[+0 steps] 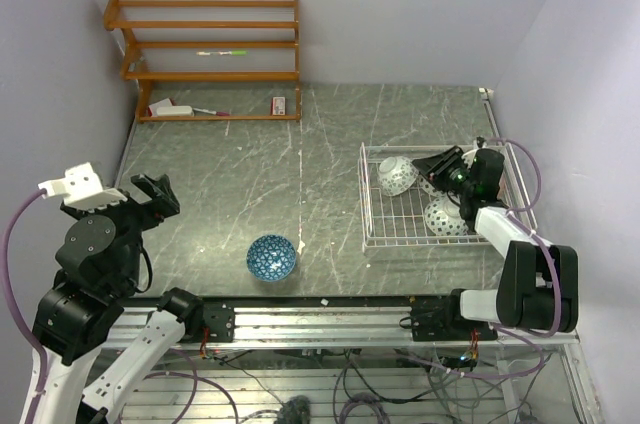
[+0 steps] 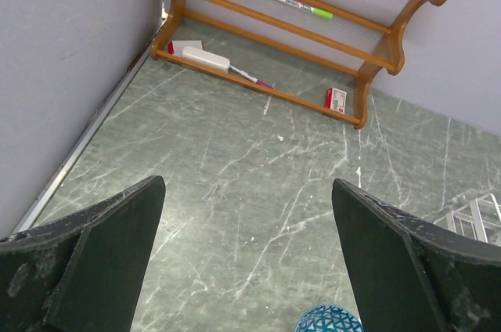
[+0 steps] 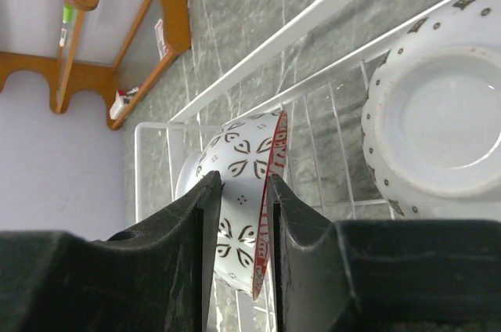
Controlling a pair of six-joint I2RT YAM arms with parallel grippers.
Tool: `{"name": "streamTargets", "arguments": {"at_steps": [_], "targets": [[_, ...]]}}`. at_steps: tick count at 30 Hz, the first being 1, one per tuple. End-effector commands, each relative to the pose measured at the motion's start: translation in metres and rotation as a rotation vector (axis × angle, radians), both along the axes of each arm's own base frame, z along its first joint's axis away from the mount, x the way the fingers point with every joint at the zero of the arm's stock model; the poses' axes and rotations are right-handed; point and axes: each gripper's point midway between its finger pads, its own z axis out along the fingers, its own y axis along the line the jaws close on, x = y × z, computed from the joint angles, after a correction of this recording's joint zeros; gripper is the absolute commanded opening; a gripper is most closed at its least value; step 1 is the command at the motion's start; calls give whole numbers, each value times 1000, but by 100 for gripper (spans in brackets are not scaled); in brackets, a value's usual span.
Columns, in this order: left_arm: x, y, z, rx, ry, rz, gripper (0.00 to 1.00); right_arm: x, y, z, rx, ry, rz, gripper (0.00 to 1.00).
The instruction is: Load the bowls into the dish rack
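While the right gripper [image 3: 244, 191] is straddling a red-rimmed bowl [image 3: 235, 148] in the dish rack [image 1: 366, 204], grip uncertain, the left gripper [image 2: 248, 187] is idling spread wide. A blue bowl [image 1: 271, 256] is waiting on the table [image 1: 230, 184].

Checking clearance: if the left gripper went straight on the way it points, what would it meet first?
The left gripper would probably meet the orange wooden shelf or the back wall, passing well over the grey marbled tabletop; depth is unclear.
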Motion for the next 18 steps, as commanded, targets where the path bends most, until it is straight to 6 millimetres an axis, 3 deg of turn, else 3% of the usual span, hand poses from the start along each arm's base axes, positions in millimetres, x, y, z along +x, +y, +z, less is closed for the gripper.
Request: {"name": "streamTargets", "arguments": {"at_steps": [1,10,18], "targets": [[4,-3,2,-12,-19,-8,99,-25,5,-29,-41,126,42,30],[6,-6,3,-19,-22,-19,99,-29,-3,-22,-107,123,25,37],[7,-9,0,-21,-18,-28,99,-34,-7,-31,-148,158,32,38]]}}
